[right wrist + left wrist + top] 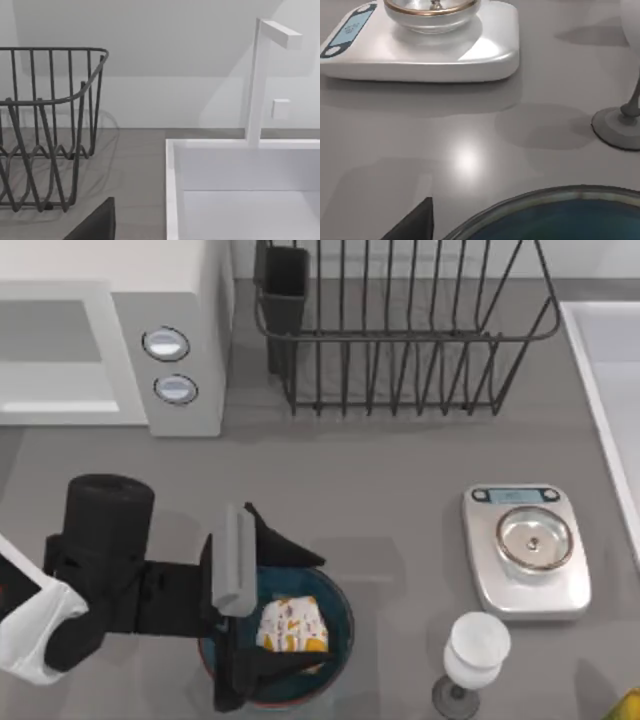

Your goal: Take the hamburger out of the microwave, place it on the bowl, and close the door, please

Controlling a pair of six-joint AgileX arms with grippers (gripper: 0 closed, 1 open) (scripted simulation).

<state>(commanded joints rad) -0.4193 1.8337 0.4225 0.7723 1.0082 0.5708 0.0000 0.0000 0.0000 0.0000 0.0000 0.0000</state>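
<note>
Hovering over the bowl, the left gripper is spreading its fingers wide around the hamburger, which is lying between them inside the bowl; lifting straight up clear of the rim before swinging toward the microwave beyond would avoid nudging it. Farther off, the door itself is cut off at the frame edge, so its position is hard to make out.

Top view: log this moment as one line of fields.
left gripper: open, straddling white-wrapped hamburger | hamburger: in blue-glazed brown-rimmed bowl | white microwave: door state unclear | right arm: by white sink
</note>
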